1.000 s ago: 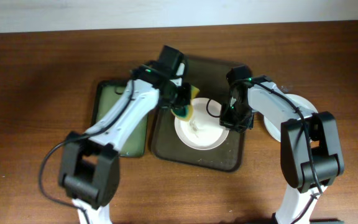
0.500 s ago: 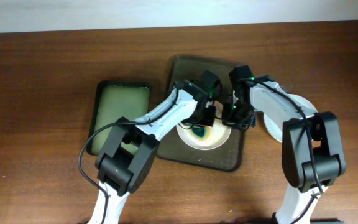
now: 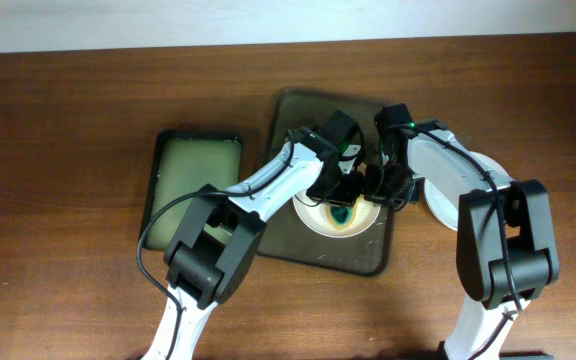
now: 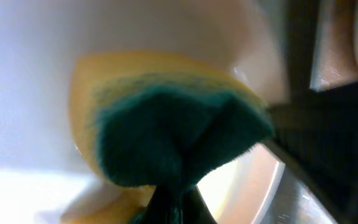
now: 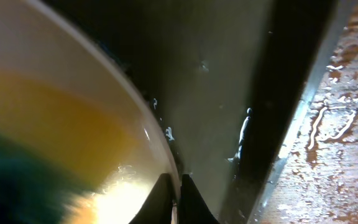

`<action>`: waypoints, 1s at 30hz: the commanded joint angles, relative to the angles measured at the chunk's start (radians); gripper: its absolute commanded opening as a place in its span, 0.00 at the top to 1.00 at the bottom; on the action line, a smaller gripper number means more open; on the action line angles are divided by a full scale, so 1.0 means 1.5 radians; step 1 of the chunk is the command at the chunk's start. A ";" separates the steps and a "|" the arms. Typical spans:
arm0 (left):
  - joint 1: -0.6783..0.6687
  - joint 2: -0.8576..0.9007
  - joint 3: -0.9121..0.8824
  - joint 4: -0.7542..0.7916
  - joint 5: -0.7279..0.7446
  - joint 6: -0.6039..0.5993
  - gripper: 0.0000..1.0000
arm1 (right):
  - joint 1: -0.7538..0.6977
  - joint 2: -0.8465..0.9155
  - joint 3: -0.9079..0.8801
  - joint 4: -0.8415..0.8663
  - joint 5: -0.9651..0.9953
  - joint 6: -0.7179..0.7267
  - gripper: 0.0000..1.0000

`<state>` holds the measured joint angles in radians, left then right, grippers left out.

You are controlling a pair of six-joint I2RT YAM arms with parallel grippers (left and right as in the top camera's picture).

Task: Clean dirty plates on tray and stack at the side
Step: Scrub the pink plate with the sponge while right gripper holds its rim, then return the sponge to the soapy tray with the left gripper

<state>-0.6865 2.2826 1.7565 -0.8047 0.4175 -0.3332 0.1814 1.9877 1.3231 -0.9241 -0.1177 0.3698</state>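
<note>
Right end effector pinching plate rim, sponge on plate

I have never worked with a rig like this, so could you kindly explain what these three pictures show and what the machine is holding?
These are two robot arms at a wooden table, each ending in a two-finger gripper. One picture looks down from above. The other two come from small cameras on the wrists, so they are very close up. On the table lie a dark brown tray, a smaller pale-green tray to its left, and a second plate to its right. A white plate sits in the dark brown tray. The left gripper holds a yellow-and-green sponge pressed onto that plate, while the right gripper pinches the plate's rim. The wood beside the tray looks wet.
</note>
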 commanded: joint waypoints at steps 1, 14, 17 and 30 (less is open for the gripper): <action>-0.033 0.034 0.002 -0.007 0.156 0.024 1.00 | 0.014 0.009 -0.007 0.013 -0.004 0.003 0.96; 0.076 0.033 0.071 -0.211 -0.566 -0.097 1.00 | 0.014 0.009 -0.007 0.012 -0.004 0.003 0.96; 0.076 0.033 0.112 -0.225 -0.591 -0.097 1.00 | 0.014 0.009 -0.007 0.010 -0.004 0.003 0.96; 0.235 -0.003 0.402 -0.589 -0.427 0.014 1.00 | 0.014 0.009 -0.007 0.062 -0.094 -0.172 0.96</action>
<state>-0.4095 2.3165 2.4268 -1.6833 -0.3077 -0.3794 0.2077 1.9907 1.3212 -0.8265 -0.2165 0.1471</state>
